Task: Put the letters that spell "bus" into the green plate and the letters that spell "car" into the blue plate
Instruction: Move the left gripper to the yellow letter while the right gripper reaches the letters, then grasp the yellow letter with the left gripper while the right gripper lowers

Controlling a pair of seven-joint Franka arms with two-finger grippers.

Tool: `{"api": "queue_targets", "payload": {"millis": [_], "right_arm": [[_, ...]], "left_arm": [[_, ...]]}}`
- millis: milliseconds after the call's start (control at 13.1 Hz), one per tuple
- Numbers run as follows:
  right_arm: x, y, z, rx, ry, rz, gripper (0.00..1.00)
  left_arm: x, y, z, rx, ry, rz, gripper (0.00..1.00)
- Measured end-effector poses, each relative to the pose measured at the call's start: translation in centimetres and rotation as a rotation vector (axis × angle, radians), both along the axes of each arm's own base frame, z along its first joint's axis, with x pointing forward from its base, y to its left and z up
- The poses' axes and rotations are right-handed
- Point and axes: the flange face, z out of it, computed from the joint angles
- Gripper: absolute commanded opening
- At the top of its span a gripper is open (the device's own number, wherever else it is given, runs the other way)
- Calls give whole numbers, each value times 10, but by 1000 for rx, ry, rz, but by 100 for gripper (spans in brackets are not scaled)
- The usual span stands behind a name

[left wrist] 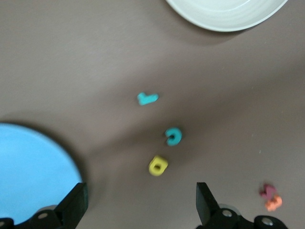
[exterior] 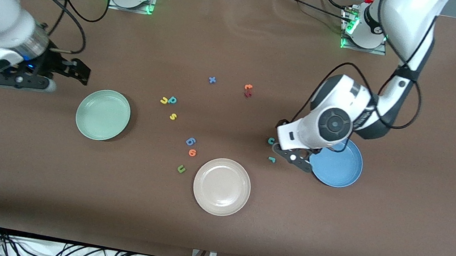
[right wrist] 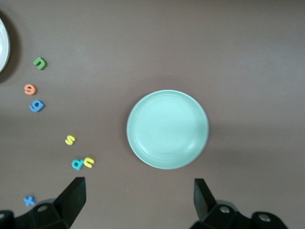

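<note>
Beside the blue plate (exterior: 337, 164), my left gripper (left wrist: 141, 205) hangs open and empty over the table. Just ahead of its fingers lie the yellow a (left wrist: 157, 165), the teal c (left wrist: 173, 136) and the teal r (left wrist: 147, 98). In the front view my left arm hides the a, but the c (exterior: 271, 141) and the r (exterior: 271, 159) show. My right gripper (exterior: 80, 71) is open and empty above the table by the green plate (exterior: 103, 115). The teal p (exterior: 172, 100), yellow u (exterior: 164, 101) and yellow s (exterior: 173, 116) lie mid-table. Both plates hold nothing.
An empty beige plate (exterior: 222, 186) sits nearer the front camera. A blue 6 (exterior: 190, 141), an orange 6 (exterior: 192, 153) and an olive u (exterior: 181, 169) lie beside it. A blue x (exterior: 212, 80) and an orange t (exterior: 248, 87) lie nearer the bases.
</note>
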Motion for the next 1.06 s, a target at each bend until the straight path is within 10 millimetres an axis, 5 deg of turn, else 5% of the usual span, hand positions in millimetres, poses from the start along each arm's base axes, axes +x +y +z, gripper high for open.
{"api": "queue_targets", "payload": {"millis": [304,685,837,1065], "right_arm": [[-4,44,-76,16,47,-97,100],[-6,90,-123,35,74,-220,100],[-9,116,-142,54,67,-261,100],[-11,141,-180,80,65,-358,100]], "left_arm": [[-24,-25,-52,18,37,-45,100],[-50,-9,-106,41,8,-60,99],[-57,-6,-115,44,13,-62,93],[-61,-4,-120,49,23,-64,65]]}}
